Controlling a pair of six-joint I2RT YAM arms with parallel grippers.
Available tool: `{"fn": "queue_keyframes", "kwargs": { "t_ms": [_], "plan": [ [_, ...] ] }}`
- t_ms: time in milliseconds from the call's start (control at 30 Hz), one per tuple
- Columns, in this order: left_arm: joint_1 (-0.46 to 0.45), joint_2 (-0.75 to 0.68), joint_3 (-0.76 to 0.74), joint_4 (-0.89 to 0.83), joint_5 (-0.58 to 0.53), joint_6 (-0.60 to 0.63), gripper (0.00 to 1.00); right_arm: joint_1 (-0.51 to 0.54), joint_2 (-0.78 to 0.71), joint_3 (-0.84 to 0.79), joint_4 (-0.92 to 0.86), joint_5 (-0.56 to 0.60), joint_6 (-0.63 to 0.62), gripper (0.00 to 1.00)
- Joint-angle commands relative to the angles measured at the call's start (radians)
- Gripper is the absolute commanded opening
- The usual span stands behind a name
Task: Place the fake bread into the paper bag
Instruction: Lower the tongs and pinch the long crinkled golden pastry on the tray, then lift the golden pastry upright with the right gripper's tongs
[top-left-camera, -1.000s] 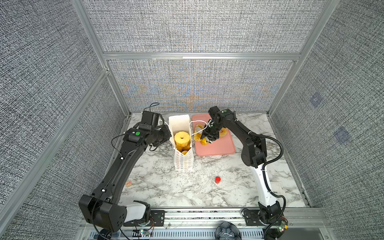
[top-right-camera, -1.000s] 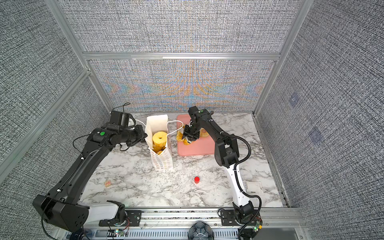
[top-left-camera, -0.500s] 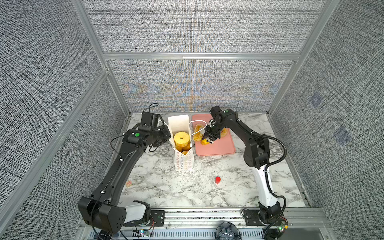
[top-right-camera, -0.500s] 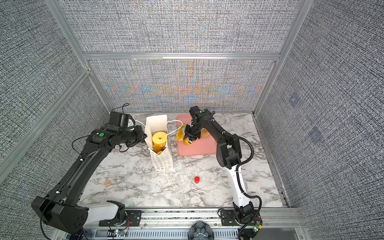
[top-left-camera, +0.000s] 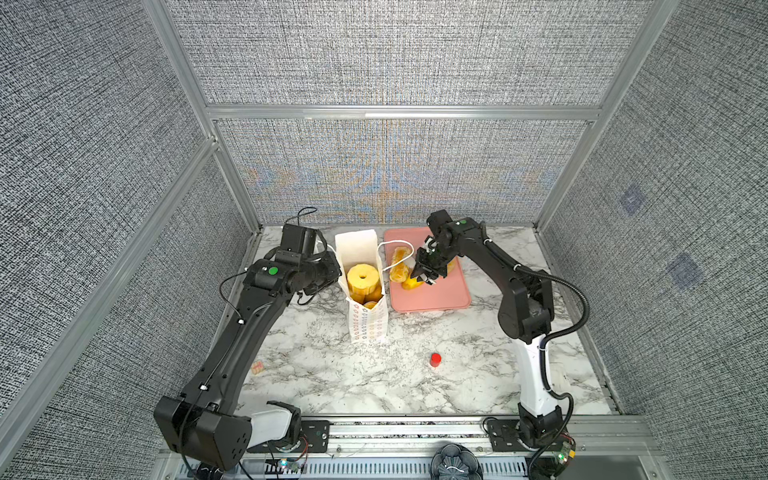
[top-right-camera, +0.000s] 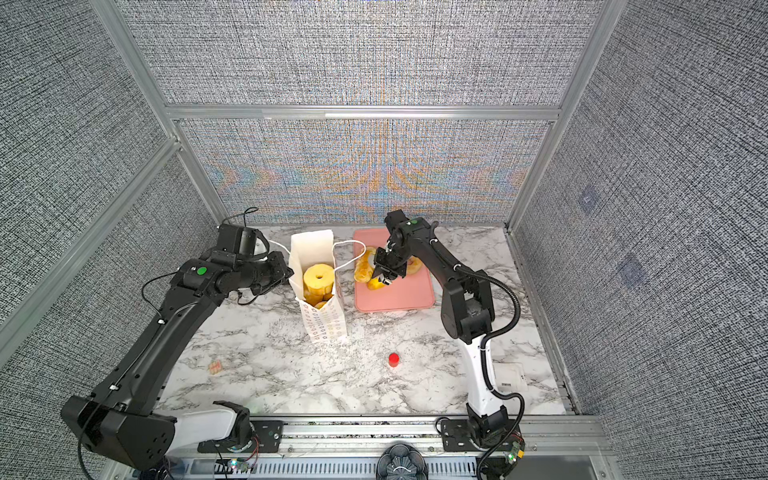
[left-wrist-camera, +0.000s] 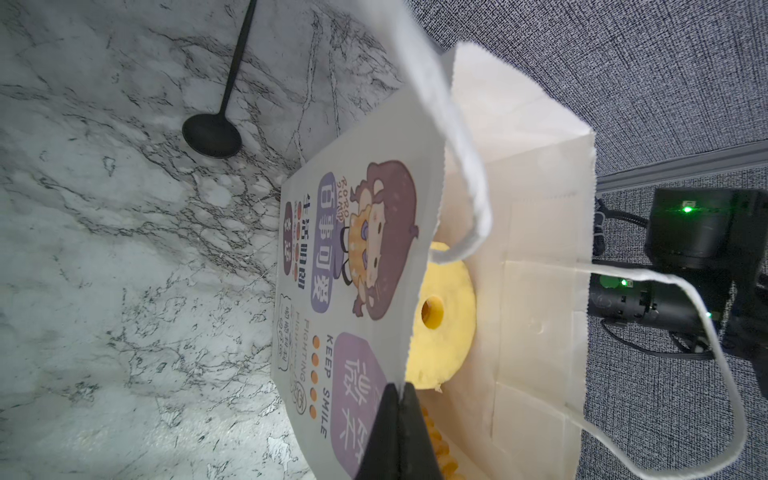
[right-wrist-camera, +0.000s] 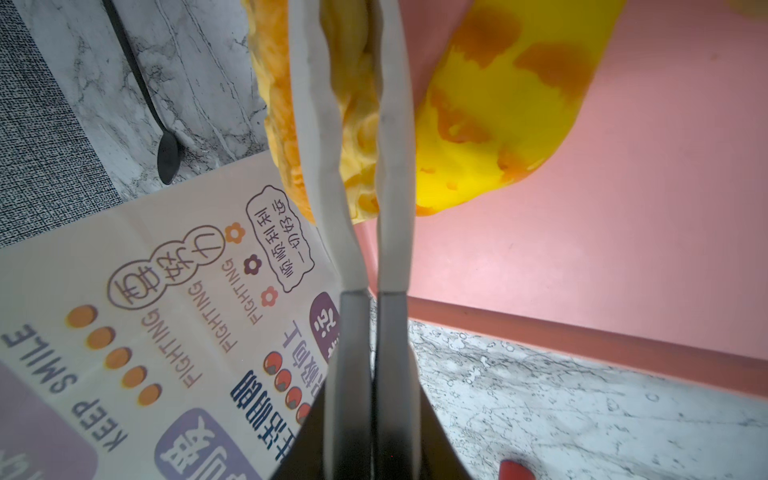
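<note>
Closing over the last second, the right gripper (top-left-camera: 421, 275) is now pinching a rough-crusted pastry (right-wrist-camera: 358, 137) on the pink tray (top-left-camera: 436, 295). Its jaws are standing narrow with the pastry clamped between them. Nothing else is showing any clear shift.

Nearest the rig, a small red cylinder (top-left-camera: 435, 359) is standing alone on the marble table (top-left-camera: 332, 374), well apart from the work. A small pale block (top-left-camera: 257, 366) is lying near the left arm. Neither is forming part of the job.

Behind these, the paper bag (top-left-camera: 368, 324) is standing upright and open-mouthed, just beside the tray. A ring cake (top-left-camera: 364, 277) is sitting high in it with more yellow pieces showing beneath, so part of the load is already lying inside. The left gripper (left-wrist-camera: 398, 395) is staying shut on the bag's rim, holding the mouth open.

Farther back, on the tray, a smooth yellow loaf (right-wrist-camera: 498, 124) is lying against the gripped pastry. A further piece (top-right-camera: 413, 266) is showing beside the right wrist.

Judgement: the grasp is looking complete, and the pastry is not yet lifting clear. Lifting it and carrying it across to the bag mouth is coming next. The bag's cord handle (left-wrist-camera: 648, 276) is hanging over the tray near the gripper and is posing a snag risk. Room in the bag is getting tight.
</note>
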Motion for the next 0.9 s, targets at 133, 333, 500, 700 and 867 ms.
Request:
{"fn": "queue_keyframes", "kwargs": {
  "t_ms": [133,333,500,700,867],
  "plan": [
    [0.001,-0.01,-0.002,-0.022,-0.011,0.001,0.09,-0.016,-0.084,-0.059,0.025,-0.015,-0.019,0.22],
    [0.001,-0.01,0.003,-0.026,-0.018,-0.001,0.33,-0.033,-0.158,-0.103,0.007,0.01,-0.058,0.21],
    [0.001,-0.009,0.012,-0.026,-0.015,0.001,0.32,-0.047,-0.219,-0.132,-0.017,0.036,-0.09,0.21],
    [0.001,-0.003,0.026,-0.028,-0.009,0.004,0.21,-0.064,-0.287,-0.145,-0.049,0.067,-0.122,0.21],
    [0.001,-0.001,0.024,-0.027,-0.003,0.003,0.14,-0.075,-0.339,-0.134,-0.077,0.086,-0.139,0.21]
  ]
}}
